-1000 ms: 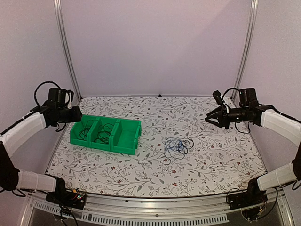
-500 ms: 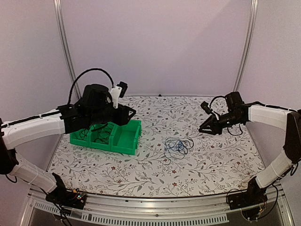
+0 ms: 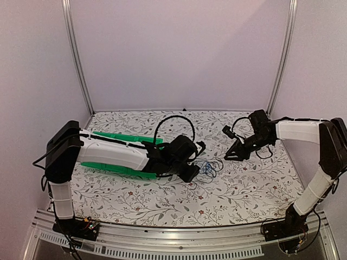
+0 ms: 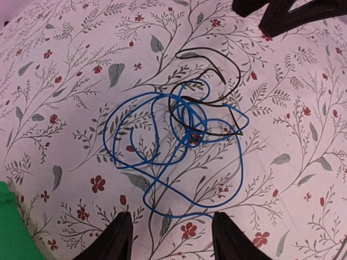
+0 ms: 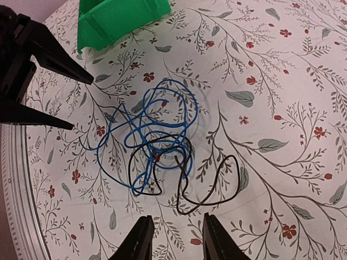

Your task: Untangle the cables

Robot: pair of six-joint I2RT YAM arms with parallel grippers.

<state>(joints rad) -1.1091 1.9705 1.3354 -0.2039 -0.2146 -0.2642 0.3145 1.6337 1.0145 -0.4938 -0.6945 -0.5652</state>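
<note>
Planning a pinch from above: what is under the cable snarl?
Only the floral table cover shows through the loops of the cables. In the middle, blue and black strands cross, which hides which one lies lowest.

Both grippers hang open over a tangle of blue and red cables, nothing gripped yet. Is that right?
Not quite: the darker cable is black, not red. The right wrist view shows the blue cable tangled with the black cable. The rest holds: the left gripper and the right gripper hang open over the tangle, gripping nothing.
</note>
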